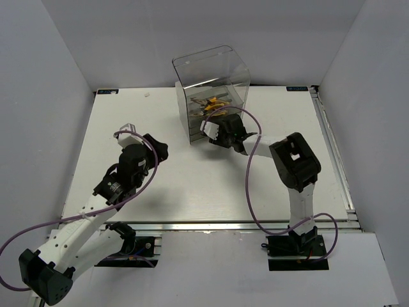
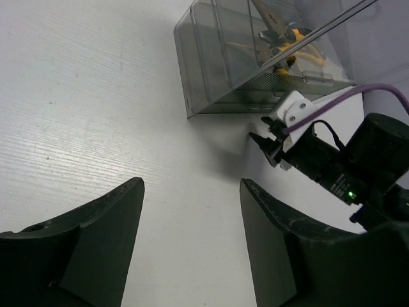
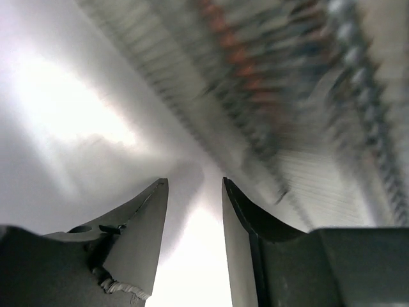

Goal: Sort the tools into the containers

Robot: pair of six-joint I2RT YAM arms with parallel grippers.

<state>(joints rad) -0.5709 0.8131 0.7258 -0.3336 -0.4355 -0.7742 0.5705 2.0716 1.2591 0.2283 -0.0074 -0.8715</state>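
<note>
The clear smoky drawer cabinet (image 1: 211, 83) stands at the back middle of the table. Tools with yellow and orange handles (image 1: 215, 102) lie inside it. In the left wrist view the cabinet (image 2: 217, 57) holds pliers with yellow handles (image 2: 287, 41). My right gripper (image 1: 207, 130) is at the cabinet's front lower edge and also shows in the left wrist view (image 2: 263, 137). In its own blurred view its jaws (image 3: 195, 185) stand slightly apart with nothing between them, close against the ribbed drawer fronts (image 3: 268, 77). My left gripper (image 1: 160, 151) is wide open and empty (image 2: 192, 192) over bare table. No hex keys show.
The white table (image 1: 192, 185) has a metal rail along its near edge and grey walls on three sides. A purple cable (image 1: 252, 185) loops from the right arm over the table. A small white scrap (image 1: 146, 94) lies at the back left.
</note>
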